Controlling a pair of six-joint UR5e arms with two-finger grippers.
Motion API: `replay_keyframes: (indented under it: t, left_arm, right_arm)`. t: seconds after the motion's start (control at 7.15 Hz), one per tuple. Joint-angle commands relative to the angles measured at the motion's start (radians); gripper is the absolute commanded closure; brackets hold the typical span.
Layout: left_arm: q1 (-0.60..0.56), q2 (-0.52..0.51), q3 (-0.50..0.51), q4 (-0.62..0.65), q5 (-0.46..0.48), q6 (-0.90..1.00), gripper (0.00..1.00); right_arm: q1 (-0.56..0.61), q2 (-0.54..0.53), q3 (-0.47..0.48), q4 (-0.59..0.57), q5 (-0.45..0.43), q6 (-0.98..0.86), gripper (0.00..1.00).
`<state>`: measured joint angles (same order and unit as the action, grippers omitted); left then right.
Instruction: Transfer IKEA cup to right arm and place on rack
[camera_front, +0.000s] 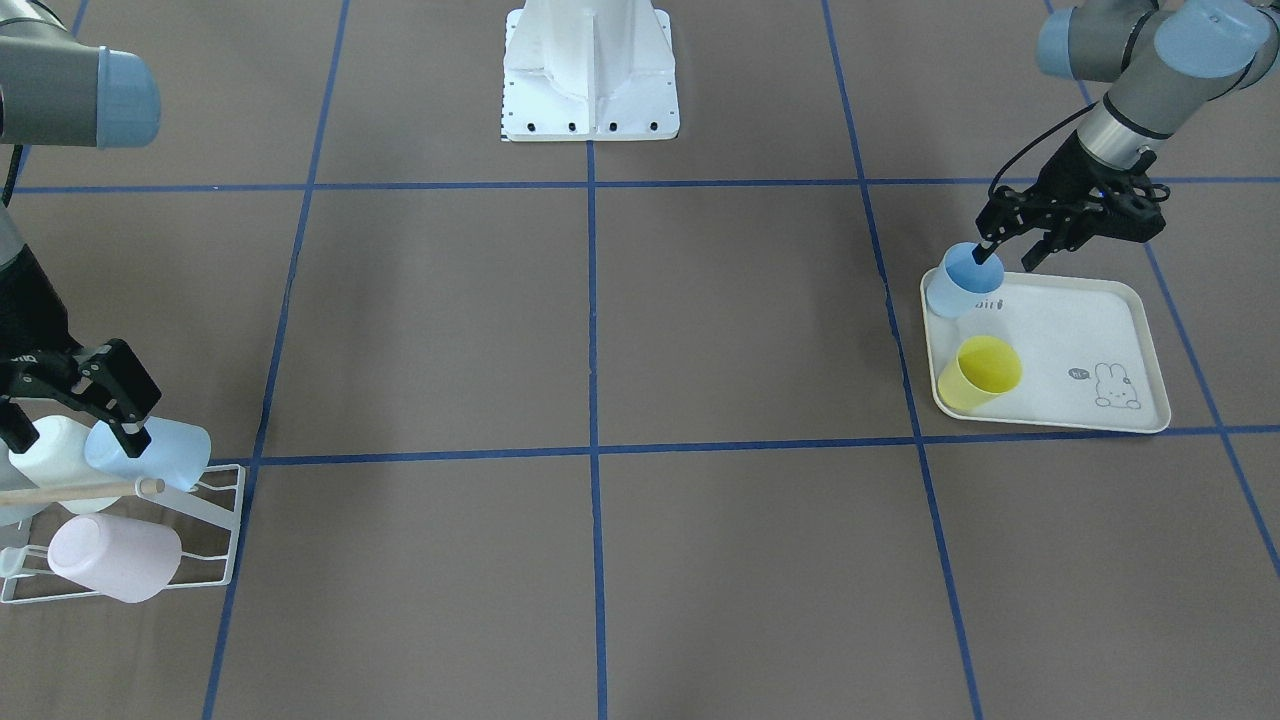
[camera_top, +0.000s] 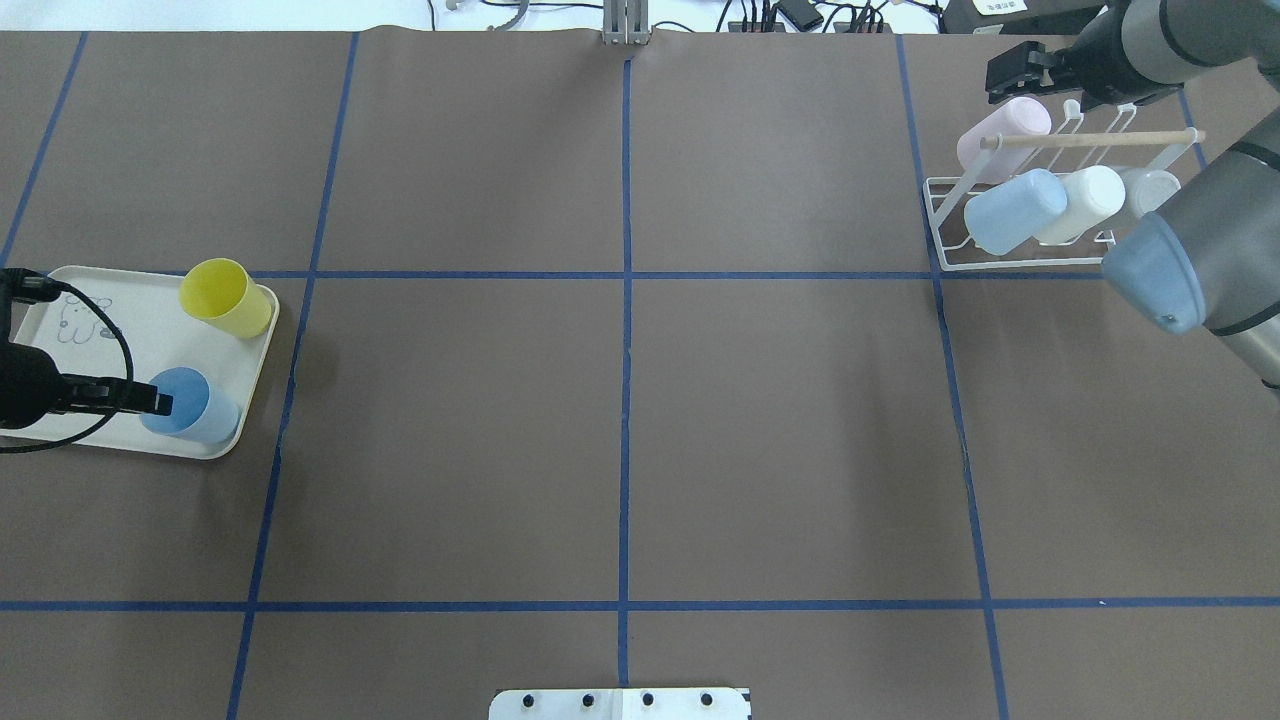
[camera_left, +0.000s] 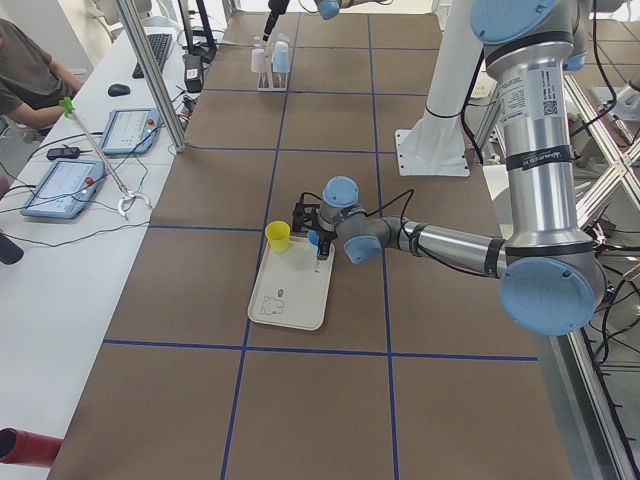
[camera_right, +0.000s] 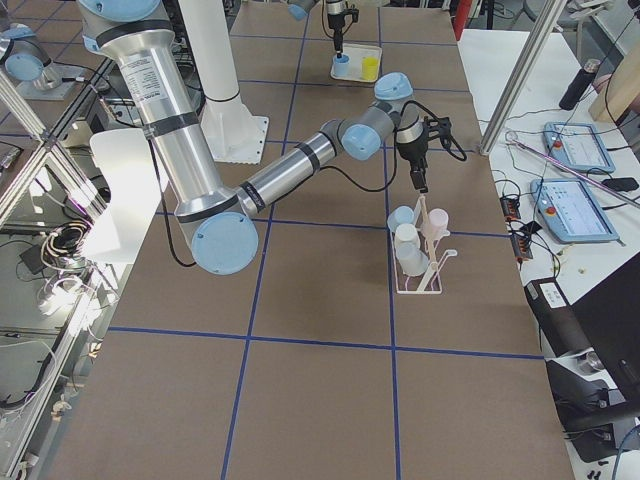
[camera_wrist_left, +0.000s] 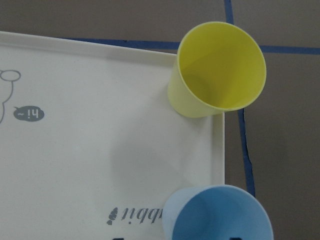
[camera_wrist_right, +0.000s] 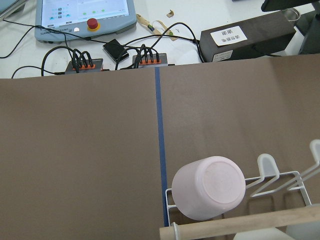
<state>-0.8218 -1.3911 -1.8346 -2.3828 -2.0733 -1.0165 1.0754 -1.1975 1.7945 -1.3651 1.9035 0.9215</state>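
**Front-facing view:** L tool (camera_front: 1008, 258) is sitting at the blue cup (camera_front: 958, 288) w/ jaws parted. One finger is dipping inside the rim, the other is hanging outside and clear of the wall, so nothing is being gripped. The cup is standing mouth-up in the corner of the cream tray (camera_front: 1060, 330) that is nearest the robot base and the worktop (camera_front: 600, 330) centre. A yellow cup (camera_front: 980, 372) is standing near it along the same tray edge. R tool (camera_front: 78, 432) is hovering wide open over the rack (camera_front: 215, 520), holding nothing. Its fingers are spreading above a white cup (camera_front: 55, 455) and a pale-blue cup (camera_front: 165, 450). A pink cup (camera_front: 115, 555) is hanging on the near side of the wooden rod (camera_front: 70, 491).

**Overhead view:** the blue cup (camera_top: 195, 410) and yellow cup (camera_top: 228, 297) are both standing on the tray at the worktop's left end. The rack (camera_top: 1010, 267) is sitting well apart at the right end, w/ cups tilting on its prongs.

**Ext. left view:** the near arm is reaching down to the tray. The jaws are too small to judge here.

**Ext. right view:** the near arm's tool is hanging just above the rack (camera_right: 420, 270).

**L wrist view:** the blue cup (camera_wrist_left: 220, 215) is filling the bottom edge, and the yellow cup (camera_wrist_left: 220, 70) is standing in the next corner.

**R wrist view:** the pink cup's base (camera_wrist_right: 209, 194) is facing the camera, beside wire prongs and above the rod. The fingers are out of frame.
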Motion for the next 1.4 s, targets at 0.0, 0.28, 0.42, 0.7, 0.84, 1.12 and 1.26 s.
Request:
replay_keyframes:
  t: [0.0,0.28,0.42,0.7,0.84,1.12,1.26]
  left_arm:
    - [0.019,-0.025,0.041,-0.001,0.001,-0.001,0.28]
    - [0.019,-0.031,0.047,-0.001,0.001,-0.001,0.69]
    - [0.019,-0.032,0.046,-0.001,-0.001,-0.001,1.00]
    - [0.018,-0.037,0.049,0.000,-0.016,-0.001,1.00]
    - [0.015,-0.026,0.046,0.005,-0.022,0.001,1.00]
    - [-0.044,-0.029,-0.059,0.144,-0.042,0.089,1.00]
    - [-0.060,-0.034,-0.157,0.269,-0.051,0.107,1.00]
  right_arm:
    - [0.000,-0.004,0.000,0.000,0.002,-0.001,0.00]
    - [0.001,-0.004,0.003,-0.002,0.006,-0.001,0.00]
    - [0.001,-0.004,0.006,-0.002,0.006,-0.001,0.00]
    - [0.001,-0.007,0.009,-0.002,0.006,0.000,0.00]
    - [0.001,-0.007,0.011,-0.002,0.006,0.000,0.00]
    - [0.001,-0.010,0.017,-0.002,0.006,0.000,0.00]
    - [0.000,-0.010,0.017,-0.002,0.006,0.000,0.00]
